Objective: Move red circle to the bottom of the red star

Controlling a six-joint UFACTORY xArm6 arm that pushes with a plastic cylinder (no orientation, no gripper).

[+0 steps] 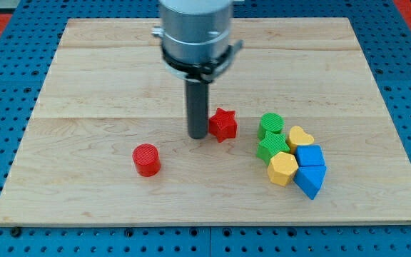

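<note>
The red circle (146,159) lies on the wooden board toward the view's lower left of centre. The red star (222,125) lies near the board's middle, up and to the right of the circle. My tip (198,135) rests on the board just left of the red star, almost touching it, and well up and to the right of the red circle.
A cluster sits at the view's right: a green circle (270,124), a green star (272,148), a yellow heart (301,136), a yellow hexagon (282,168), a blue cube (310,155) and a blue triangle (310,180). The wooden board (84,86) lies on a blue pegboard.
</note>
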